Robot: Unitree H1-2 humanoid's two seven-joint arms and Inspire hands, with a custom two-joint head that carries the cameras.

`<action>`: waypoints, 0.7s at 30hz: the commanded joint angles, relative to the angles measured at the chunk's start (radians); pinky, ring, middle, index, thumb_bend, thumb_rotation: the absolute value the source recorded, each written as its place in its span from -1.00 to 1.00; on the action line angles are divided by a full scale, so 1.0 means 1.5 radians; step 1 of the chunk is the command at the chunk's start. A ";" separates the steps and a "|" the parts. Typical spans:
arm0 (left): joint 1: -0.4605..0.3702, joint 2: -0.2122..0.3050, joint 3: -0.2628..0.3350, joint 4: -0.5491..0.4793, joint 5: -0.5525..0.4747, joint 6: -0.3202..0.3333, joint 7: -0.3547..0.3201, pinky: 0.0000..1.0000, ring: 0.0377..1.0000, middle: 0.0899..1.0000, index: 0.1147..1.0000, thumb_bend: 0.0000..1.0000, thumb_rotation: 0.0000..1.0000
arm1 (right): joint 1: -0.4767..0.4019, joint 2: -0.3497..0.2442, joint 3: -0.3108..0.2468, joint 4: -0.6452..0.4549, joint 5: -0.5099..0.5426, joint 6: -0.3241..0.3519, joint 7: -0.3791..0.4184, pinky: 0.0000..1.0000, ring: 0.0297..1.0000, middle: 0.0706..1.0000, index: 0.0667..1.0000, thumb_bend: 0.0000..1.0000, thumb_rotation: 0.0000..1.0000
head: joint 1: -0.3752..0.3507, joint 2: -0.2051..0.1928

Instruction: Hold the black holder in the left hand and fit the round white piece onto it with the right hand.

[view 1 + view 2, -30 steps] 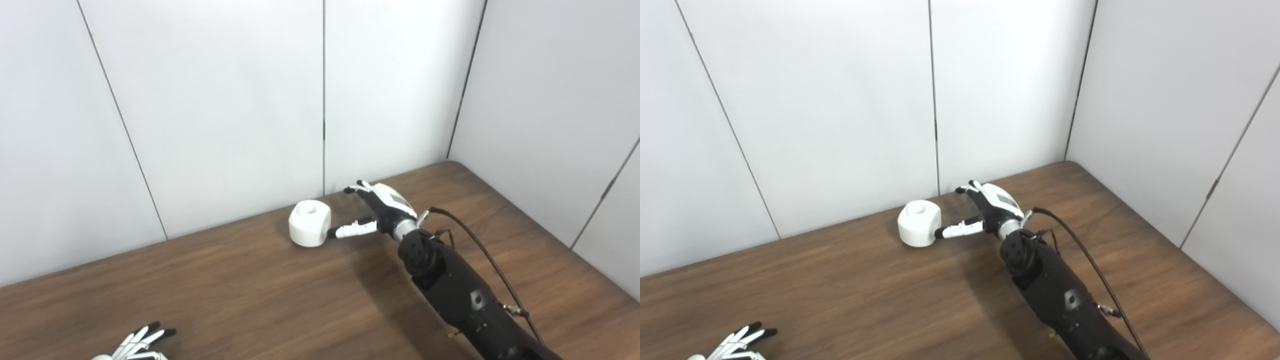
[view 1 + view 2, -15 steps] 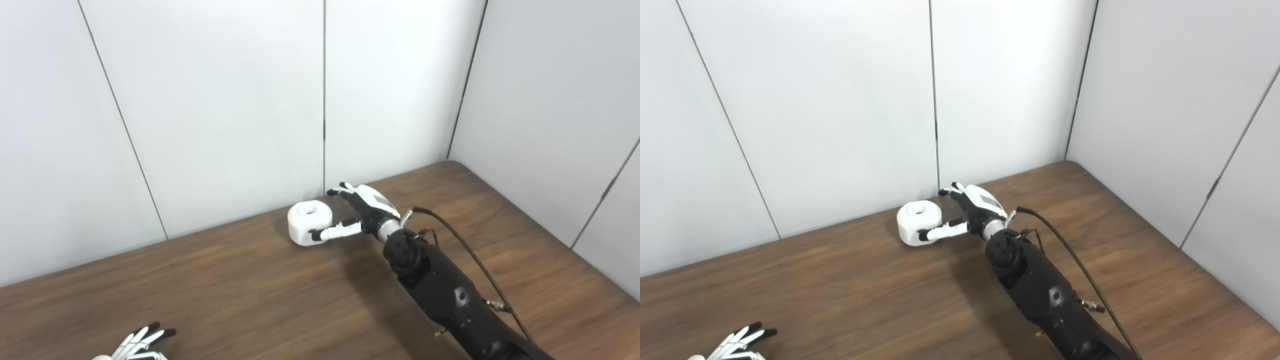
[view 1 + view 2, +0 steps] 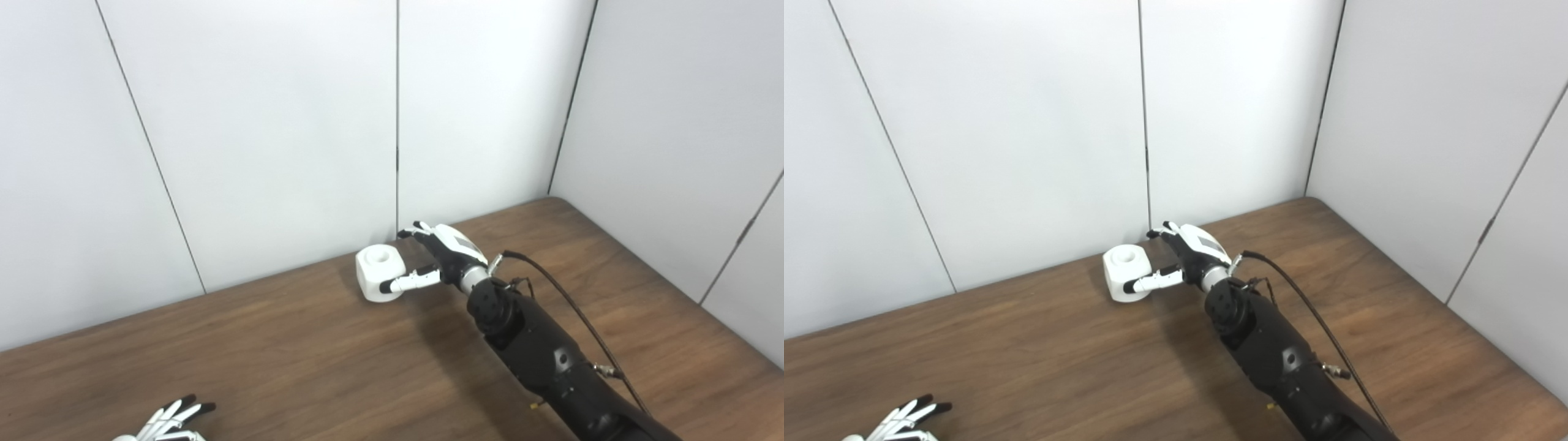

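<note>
The round white piece (image 3: 375,269), a short cylinder with a hole in its top, sits on the wooden table (image 3: 275,355) close to the back wall. My right hand (image 3: 444,254) is at its right side, open. The thumb lies across the piece's front face and the fingers (image 3: 411,231) reach behind it, a little apart from it. Only the spread fingertips of my left hand (image 3: 174,419) show at the bottom left edge, holding nothing. No black holder is in view.
White wall panels (image 3: 275,153) stand right behind the piece and along the table's right side, meeting in the far right corner. My right forearm with its cable (image 3: 569,300) lies over the table's right half.
My right hand has moved left up to the white piece, and its thumb has slid across the front face. The piece has turned slightly. The left hand has stayed still.
</note>
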 commanded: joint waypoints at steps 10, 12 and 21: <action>0.005 0.012 -0.001 0.009 0.026 0.017 -0.007 1.00 0.95 0.77 -0.18 0.03 -0.90 | -0.033 -0.010 -0.004 -0.017 -0.002 -0.019 -0.011 0.92 1.00 1.00 0.73 1.00 0.07 | 0.001 -0.001; 0.005 0.012 0.000 0.010 0.025 0.017 -0.007 1.00 0.94 0.77 -0.18 0.03 -0.90 | -0.033 -0.009 -0.006 -0.017 0.000 -0.021 -0.012 0.94 1.00 1.00 0.73 1.00 0.07 | 0.001 -0.001; 0.006 0.010 0.000 0.007 0.027 0.020 -0.008 1.00 0.94 0.77 -0.18 0.03 -0.90 | -0.033 -0.008 -0.004 -0.018 -0.002 -0.016 -0.013 0.94 1.00 1.00 0.73 1.00 0.05 | 0.002 0.000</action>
